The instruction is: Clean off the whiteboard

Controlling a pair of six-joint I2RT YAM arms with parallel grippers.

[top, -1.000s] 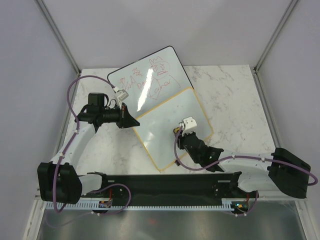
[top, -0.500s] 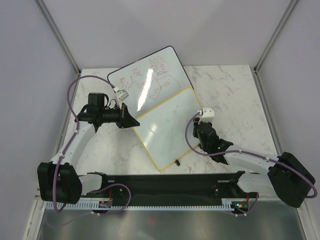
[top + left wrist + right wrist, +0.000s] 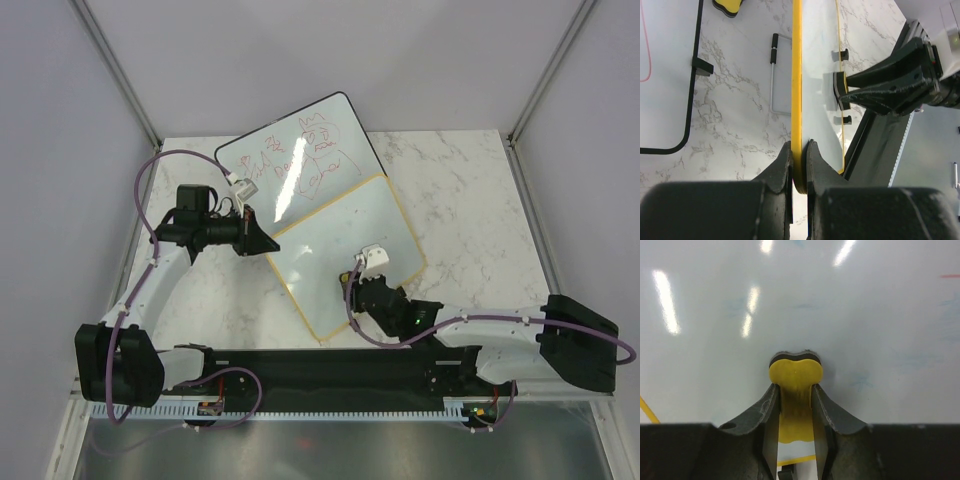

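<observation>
The left tool [image 3: 799, 162] is clamped on the yellow edge of the whiteboard [image 3: 330, 235], likely to stop it sliding on the desk [image 3: 470, 190] during wiping. The right tool [image 3: 795, 389] grips the eraser [image 3: 796, 371], with its pad pressed on the board just ahead. Half a second ago this tool was at the board's right edge; it has since swept back inward.

Black-framed whiteboard [image 3: 300, 150] lay tilted at 12 o'clock on the white marble surface [image 3: 470, 190], red scribbles [image 3: 322, 160] across it, far corner past the surface's back edge. Left wrist view: black clip [image 3: 701, 66] on its frame; thin wire bracket [image 3: 774, 75] lay beside it; a yellow-and-black object [image 3: 727, 4], cut off, at 12 o'clock.
</observation>
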